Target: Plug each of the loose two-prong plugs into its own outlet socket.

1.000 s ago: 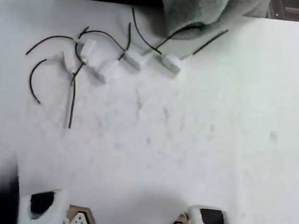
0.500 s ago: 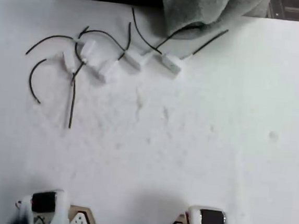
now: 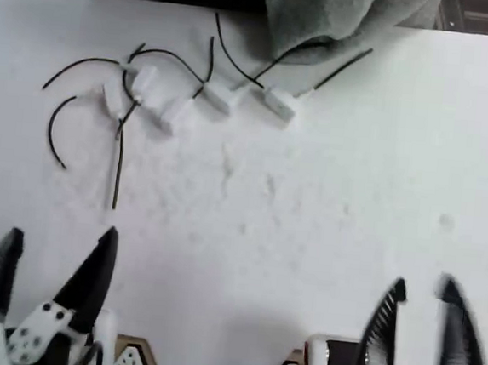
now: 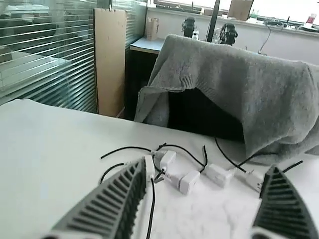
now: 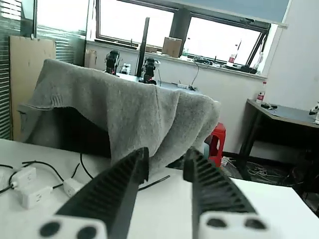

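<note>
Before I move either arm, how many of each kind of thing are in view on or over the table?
White plug or socket pieces: 5
Grippers: 2, left gripper and right gripper
Grey cloth: 1
Total: 8

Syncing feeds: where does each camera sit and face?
High view: overhead, looking down on table and plug pieces; left gripper, right gripper at near edge.
Left wrist view: on left arm, facing across to the grey cloth; own open fingers.
Right wrist view: on right arm, facing likewise; own fingers.
Both wrist views share plug pieces and cloth.
</note>
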You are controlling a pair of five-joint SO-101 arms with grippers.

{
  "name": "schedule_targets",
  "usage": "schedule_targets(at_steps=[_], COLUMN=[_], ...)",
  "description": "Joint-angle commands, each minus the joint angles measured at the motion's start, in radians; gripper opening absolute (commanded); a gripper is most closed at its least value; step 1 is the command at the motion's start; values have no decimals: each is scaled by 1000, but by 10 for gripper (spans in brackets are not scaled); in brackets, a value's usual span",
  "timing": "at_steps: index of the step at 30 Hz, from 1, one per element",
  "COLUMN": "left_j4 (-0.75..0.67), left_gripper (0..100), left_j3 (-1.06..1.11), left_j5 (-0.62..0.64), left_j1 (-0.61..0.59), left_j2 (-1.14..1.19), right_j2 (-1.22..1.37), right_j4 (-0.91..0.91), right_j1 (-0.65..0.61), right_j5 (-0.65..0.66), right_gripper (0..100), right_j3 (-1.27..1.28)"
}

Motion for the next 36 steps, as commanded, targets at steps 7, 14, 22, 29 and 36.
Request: schedule_targets(at_steps=[7,14,22,29,36], left_j4=[-44,-157,-292,-232,-222], left_gripper=[351,350,60,28,24], left_j3=[201,410,624,697,835], left_j5=[-9,-124,-206,-272,-307], left_j1=[10,10,8,10,8], left_j2=[-54,-54,-54,-54,-54], right_j2=[-117,-116,-119,-119,-117], right_j4=[-91,-150,-232,-180,-177], right_j1=[2,-21,-13,27,119], right_j5=[92,94,94,94,94], right_gripper=[16,24,20,20,22], right_j3=[457,562,789,836,971])
